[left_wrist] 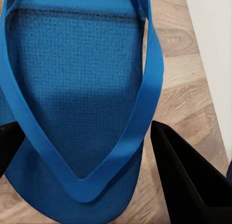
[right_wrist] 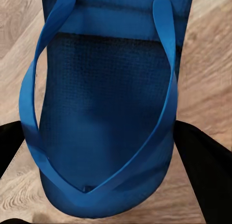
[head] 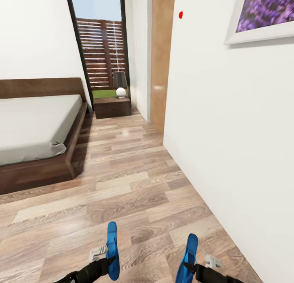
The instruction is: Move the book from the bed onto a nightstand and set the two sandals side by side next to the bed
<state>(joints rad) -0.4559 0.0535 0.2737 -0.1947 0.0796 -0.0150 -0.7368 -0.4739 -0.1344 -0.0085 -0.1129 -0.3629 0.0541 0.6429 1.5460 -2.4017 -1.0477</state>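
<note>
Head view: two blue sandals are held on edge low in the near foreground, one per arm. The left sandal (head: 112,250) is gripped by the left gripper (head: 107,259), the right sandal (head: 187,258) by the right gripper (head: 192,267); both are carried above the wood floor (head: 134,193), apart from each other, heels pointing far.

Left wrist view: the left sandal (left_wrist: 77,98) is seen from its top face with its strap, black fingers (left_wrist: 188,180) closed narrow against its edges. Right wrist view: the right sandal (right_wrist: 104,112) is clamped the same way between black fingers (right_wrist: 205,175), floor planks behind.

The bed (head: 36,128) is at far left, off-white mattress on a dark brown frame, headboard against the far wall. No book can be made out on the visible part of the mattress. The nightstand (head: 112,107) is seen far, just right of the bed head, in front of a tall window (head: 100,42); a lamp (head: 120,85) stands on it. A white wall (head: 228,132) runs along the right, with a lavender picture (head: 265,12) at top right and a small red dot (head: 180,14) beside a wooden door edge (head: 162,58).
</note>
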